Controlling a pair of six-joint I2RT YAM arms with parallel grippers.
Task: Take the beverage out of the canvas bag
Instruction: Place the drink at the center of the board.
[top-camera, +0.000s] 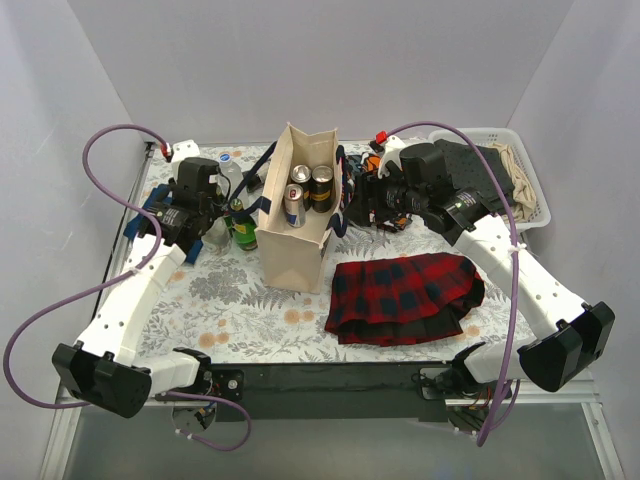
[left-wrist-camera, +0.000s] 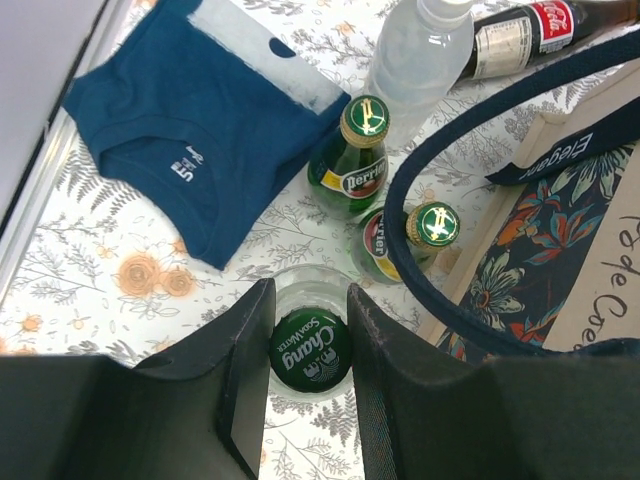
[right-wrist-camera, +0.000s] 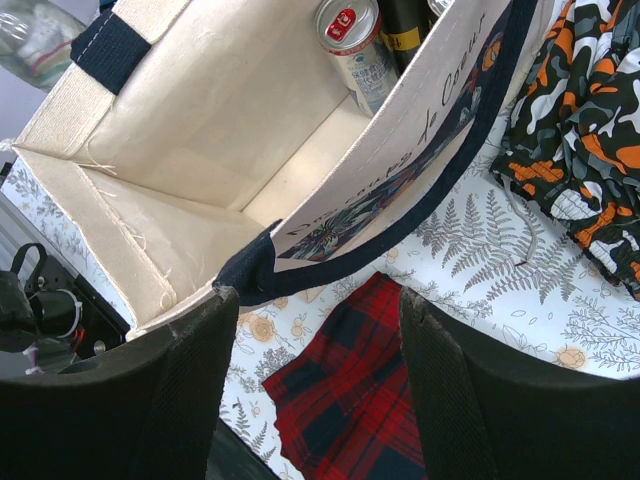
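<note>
The canvas bag (top-camera: 295, 250) gapes upward: cans (top-camera: 320, 183) crowd its far half, while the near half is bare. Against its left wall, green bottles (left-wrist-camera: 352, 160) and a clear bottle (left-wrist-camera: 415, 50) stand packed together. A navy strap (left-wrist-camera: 500, 105) loops round one of them, seemingly touching it. Right of the bag, a plaid cloth (top-camera: 405, 295) lies flat on the bench (top-camera: 230, 300).

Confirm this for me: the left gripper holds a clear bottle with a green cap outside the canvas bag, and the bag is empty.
Not quite: the canvas bag is not empty. The top external view shows cans standing inside it. The rest holds: the left gripper holds a clear bottle with a green cap, outside the bag.
</note>
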